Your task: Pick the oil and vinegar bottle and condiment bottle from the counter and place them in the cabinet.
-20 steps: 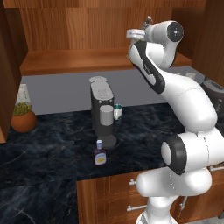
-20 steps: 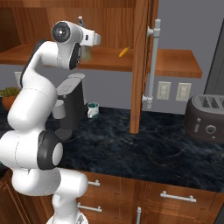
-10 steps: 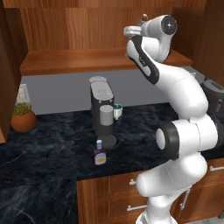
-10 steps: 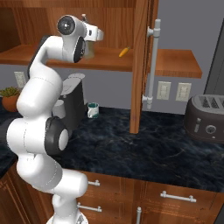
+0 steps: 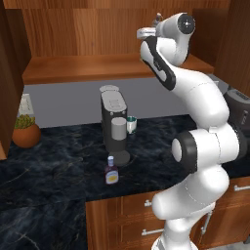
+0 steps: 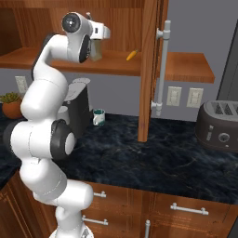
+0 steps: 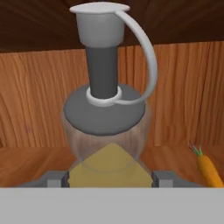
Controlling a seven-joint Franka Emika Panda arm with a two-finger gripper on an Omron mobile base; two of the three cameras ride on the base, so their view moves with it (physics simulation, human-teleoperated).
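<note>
From the left, my arm has swung further up and in over the last second, so my gripper point(image 5: 146, 33) now reaches over the cabinet point(image 5: 97, 68) shelf. The condiment bottle point(image 5: 111, 171) waits on the counter point(image 5: 49, 166).

From the right, the oil bottle point(image 6: 96, 50) hangs just above the shelf, near a carrot point(image 6: 132, 55).

Through my hand camera, my fingers point(image 7: 54, 179) clasp the oil bottle's body; setting it down comes next, I judge.
</note>
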